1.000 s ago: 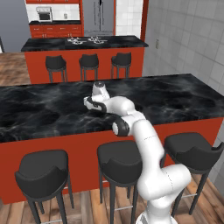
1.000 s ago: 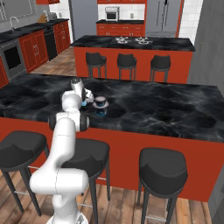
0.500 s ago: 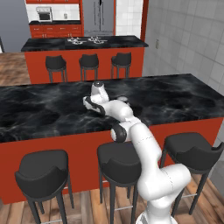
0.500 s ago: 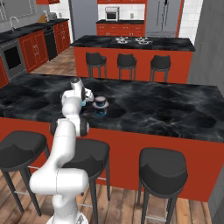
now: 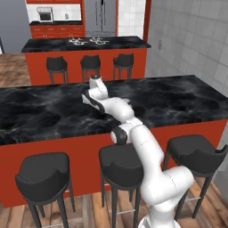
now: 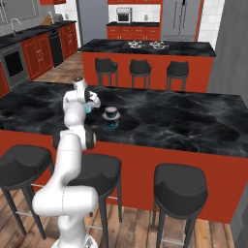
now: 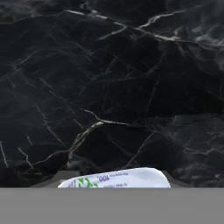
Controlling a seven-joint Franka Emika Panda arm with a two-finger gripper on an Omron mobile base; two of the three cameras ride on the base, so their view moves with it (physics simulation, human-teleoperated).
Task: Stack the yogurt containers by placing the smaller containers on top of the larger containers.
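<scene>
The black marble tabletop (image 6: pixel 184 121) is a long, glossy slab veined in white, with a red front below and three round black stools (image 6: pixel 180 186) tucked along its near edge. The white arm reaches over that edge, and the jaws (image 6: pixel 90 103) stand low over the slab's left-centre part, far from both ends. In the hand view a small light-blue cup (image 7: pixel 116 179) with a pale printed top sits right between the dark finger tips; a patch of light blue shows at the hand in the right base view too. Whether the jaws are already pressing on the cup or just flank it cannot be told. Just to the right of the hand stands a stack of two tubs, a small dark one with a pale lid on top of a larger one with blue on its side, upright on the marble and apart from the hand. Beyond it the slab runs bare and open toward the right end. Behind, a second red island (image 5: pixel 87 53) with black stools stands across a wooden floor.
</scene>
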